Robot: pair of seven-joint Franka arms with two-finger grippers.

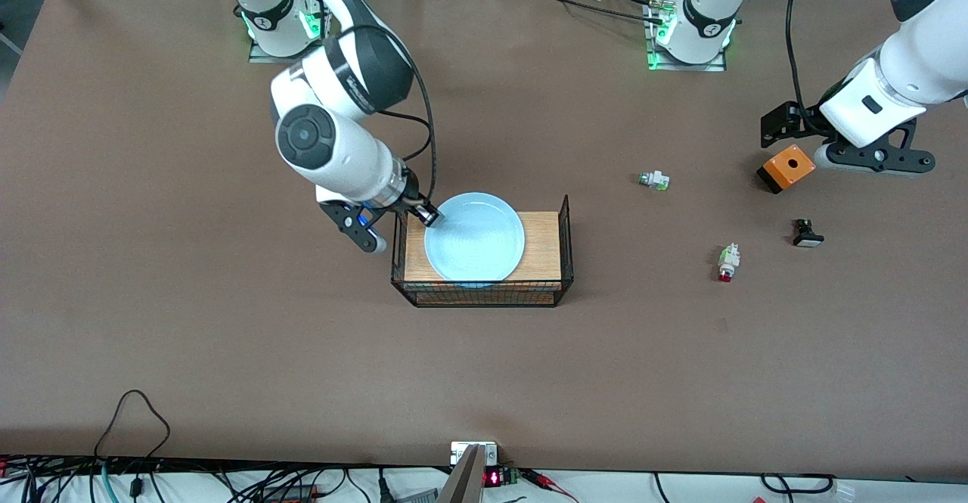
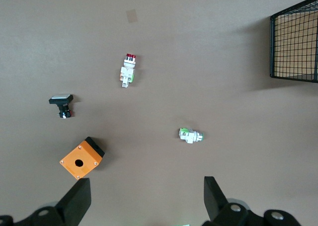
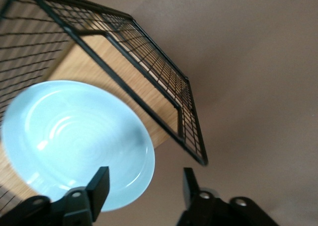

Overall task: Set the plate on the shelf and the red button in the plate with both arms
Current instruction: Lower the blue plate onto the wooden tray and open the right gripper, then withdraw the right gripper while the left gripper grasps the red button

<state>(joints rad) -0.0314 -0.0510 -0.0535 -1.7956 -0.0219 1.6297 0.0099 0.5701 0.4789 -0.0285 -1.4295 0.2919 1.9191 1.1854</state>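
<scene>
We see the plate (image 1: 475,237) lying in the wire basket (image 1: 565,246) mid-table. Toward the left arm's end lie the red button (image 1: 728,262) and a box (image 1: 786,168) (farther from the front camera).

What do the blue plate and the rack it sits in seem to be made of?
The plate looks like glazed ceramic, though glossy plastic is possible: smooth pale blue, shiny highlights, faint concentric rings. The rack appears to be thin black metal wire in a grid, with a base showing light wood grain, possibly laminate.
</scene>
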